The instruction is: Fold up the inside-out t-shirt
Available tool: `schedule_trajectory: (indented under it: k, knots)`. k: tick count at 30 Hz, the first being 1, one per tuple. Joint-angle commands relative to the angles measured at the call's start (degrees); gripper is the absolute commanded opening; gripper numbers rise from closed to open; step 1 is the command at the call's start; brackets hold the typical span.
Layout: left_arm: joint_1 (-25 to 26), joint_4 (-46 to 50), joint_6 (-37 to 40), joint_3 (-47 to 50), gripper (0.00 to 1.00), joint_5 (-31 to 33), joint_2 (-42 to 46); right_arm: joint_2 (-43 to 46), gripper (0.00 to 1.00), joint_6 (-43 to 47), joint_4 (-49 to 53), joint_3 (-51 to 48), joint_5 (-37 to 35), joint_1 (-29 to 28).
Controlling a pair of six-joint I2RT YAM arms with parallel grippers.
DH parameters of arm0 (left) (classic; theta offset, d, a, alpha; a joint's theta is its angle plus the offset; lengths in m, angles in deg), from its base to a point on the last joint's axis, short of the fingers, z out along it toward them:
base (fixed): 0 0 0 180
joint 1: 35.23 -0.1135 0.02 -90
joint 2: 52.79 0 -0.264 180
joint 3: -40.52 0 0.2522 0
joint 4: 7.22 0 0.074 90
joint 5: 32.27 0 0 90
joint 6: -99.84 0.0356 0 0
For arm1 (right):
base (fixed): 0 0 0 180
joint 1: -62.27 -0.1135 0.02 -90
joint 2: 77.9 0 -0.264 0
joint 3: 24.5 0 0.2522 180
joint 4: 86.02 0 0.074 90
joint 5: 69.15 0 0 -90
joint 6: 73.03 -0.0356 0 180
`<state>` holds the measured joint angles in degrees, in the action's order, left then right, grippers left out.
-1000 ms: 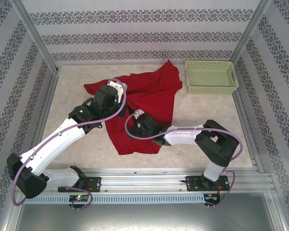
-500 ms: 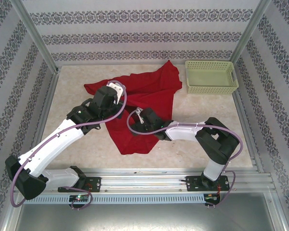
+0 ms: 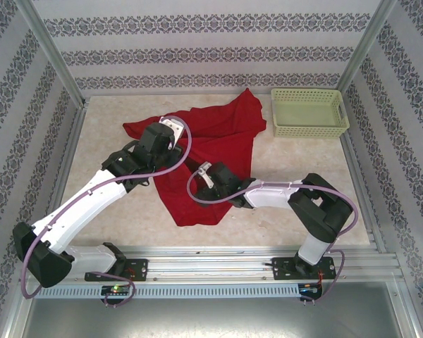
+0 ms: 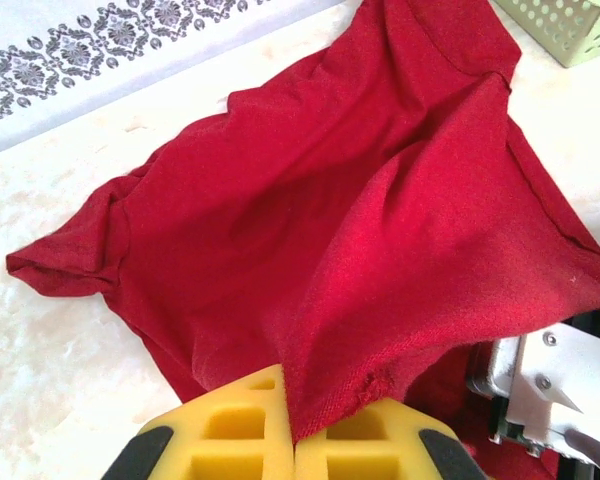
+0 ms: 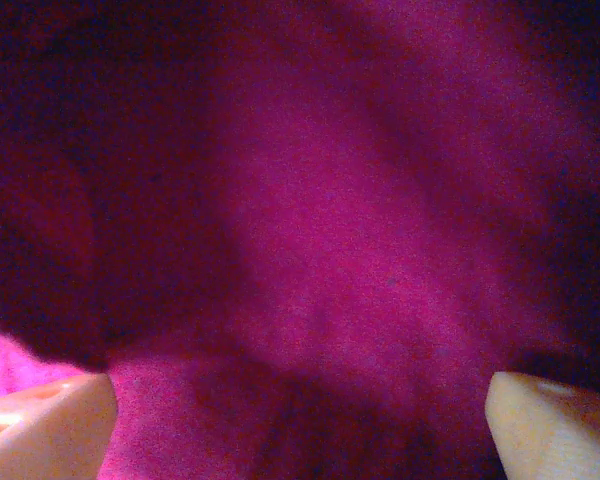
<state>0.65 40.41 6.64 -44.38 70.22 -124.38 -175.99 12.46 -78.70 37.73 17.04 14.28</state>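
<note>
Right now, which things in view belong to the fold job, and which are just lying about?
Job:
- red t-shirt, crumpled, not yet folded
- left gripper, shut on a fold of it
- right gripper, open over the cloth

Lying about:
- pale green basket, far right, beside the shirt's corner

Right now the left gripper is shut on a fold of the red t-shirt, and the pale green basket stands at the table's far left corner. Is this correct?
Only the corner is wrong: the top external view shows the pale green lattice basket at the far right corner of the table. The left gripper is indeed shut on a fold of the red t-shirt.
</note>
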Motion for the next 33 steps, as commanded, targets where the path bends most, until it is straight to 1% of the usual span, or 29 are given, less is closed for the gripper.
schedule_trajectory:
  k: [1,5,10,16,20,25,31,33]
  knots:
    - [-0.68,-2.49,1.78,-1.12,0.02,-3.74,2.63,-0.57,0.92,0.01,-1.41,-0.56,-6.76,0.17]
    - [-0.63,-1.76,1.12,-1.89,0.02,-7.03,3.88,-1.44,0.92,-0.32,-3.17,0.99,-11.51,0.17]
    - [-0.63,-2.54,-4.27,-4.43,0.02,-16.89,4.5,-5.37,0.91,-3.36,-6.75,3.96,-19.44,-2.29]
    - [-0.13,-2.47,-10.89,-9.69,0.01,-26.27,1.85,-10.25,0.91,-11.11,-11.56,7.72,-22.92,-3.54]
    - [1.85,-0.12,-12.99,-13.34,0.01,-27.12,-0.22,-11.49,0.91,-15.03,-12.36,10.65,-23.52,-2.37]
    - [4.99,2.04,-13.89,-16.41,0.01,-26.02,-1.5,-13.35,0.92,-18.42,-11.38,14.67,-19.46,-0.11]
    - [5.87,1.33,-15.81,-16.84,0.0,-24.0,1.58,-17.22,0.94,-24.82,-6.26,18.65,-15.94,4.77]
    - [5.87,0.72,-16.16,-17.01,0.0,-23.13,3.09,-18.12,0.97,-26.21,-4.65,19.73,-14.89,6.24]
